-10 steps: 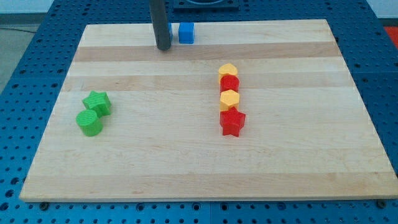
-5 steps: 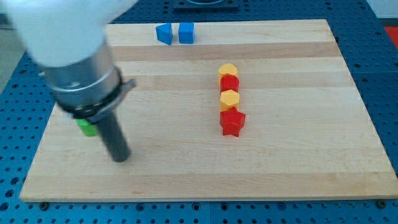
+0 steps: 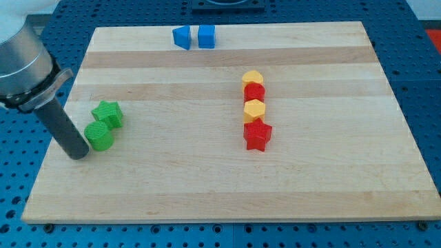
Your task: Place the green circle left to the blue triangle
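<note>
The green circle [image 3: 100, 136] lies at the board's left, touching a green star [image 3: 108, 114] just above it. The blue triangle [image 3: 182, 36] sits at the view's top, with a blue cube [image 3: 206, 36] close on its right. My tip [image 3: 78, 156] rests on the board just left of and slightly below the green circle, close to it or touching it. The rod rises up and to the view's left to the arm's grey body.
A column of blocks stands right of centre: a yellow block [image 3: 253, 78], a red block [image 3: 255, 92], a yellow block [image 3: 255, 109] and a red star [image 3: 257, 135]. The wooden board [image 3: 331, 186] lies on a blue pegboard table.
My tip went from the view's top beside the blue triangle down to the lower left, then moved left to the green circle's left side. No block has moved.
</note>
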Controlling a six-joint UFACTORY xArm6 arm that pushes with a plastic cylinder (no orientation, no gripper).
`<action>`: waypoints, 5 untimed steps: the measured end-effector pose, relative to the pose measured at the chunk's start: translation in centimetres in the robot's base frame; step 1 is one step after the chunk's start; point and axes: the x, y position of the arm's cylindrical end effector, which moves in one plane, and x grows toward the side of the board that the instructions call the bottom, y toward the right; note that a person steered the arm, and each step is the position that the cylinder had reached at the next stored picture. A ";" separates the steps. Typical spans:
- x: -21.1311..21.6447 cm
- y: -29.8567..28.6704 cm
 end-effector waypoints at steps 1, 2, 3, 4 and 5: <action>-0.7 2.0; -1.0 3.8; -1.4 6.1; -3.2 5.7; -5.4 6.7</action>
